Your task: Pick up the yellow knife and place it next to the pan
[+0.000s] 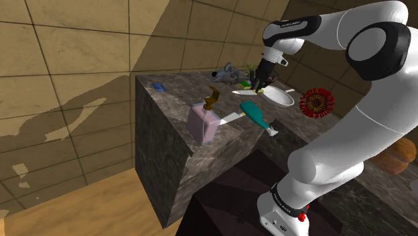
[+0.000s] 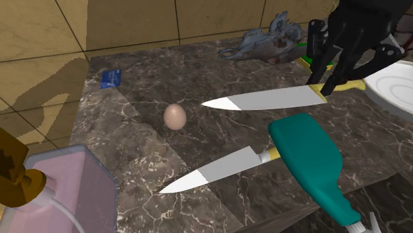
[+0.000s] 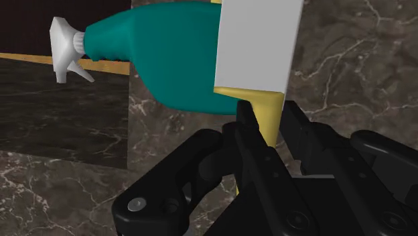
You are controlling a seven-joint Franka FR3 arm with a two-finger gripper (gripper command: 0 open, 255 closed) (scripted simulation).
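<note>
Item: knife [image 2: 265, 99], grey blade, yellow handle. Pinched at the handle by the black pincer [image 2: 333, 79], whose fingers [image 3: 245, 121] press on both sides of the yellow grip. The blade lies level and points away from the pan [image 2: 392, 94], and the handle end sits just beside the pan's rim. Whether the blade touches the bench [image 2: 218, 136] cannot be told. In the wrist view the blade [image 3: 258, 47] stands in front of the bottle [image 3: 171, 57], with the pincer [image 3: 268, 124] clasped below it. In the shoulder view the knife [image 1: 242, 92] hangs from the pincer [image 1: 260, 82] at the end of the white arm [image 1: 348, 40], beside the pan [image 1: 281, 98].

Pan: white, round, shallow, on the dark marbled bench [image 1: 167, 134].

Second knife [image 2: 212, 172]: same make, lying flat nearer the front edge, its yellow handle meeting the body of the bottle [image 2: 311, 165]. It is roughly parallel to the held one and apart from it.

Bottle: teal spray type with a white trigger head, lying on its side.

Egg [image 2: 175, 116]: tan, alone on bare bench between the blades and the packet [image 2: 111, 77].

Packet: blue, near the far corner.

Figurine [image 2: 265, 41]: grey, by the tiled wall, behind the pincer.

Dispenser [image 2: 59, 192]: pink, brown pump top, at the near corner.
</note>
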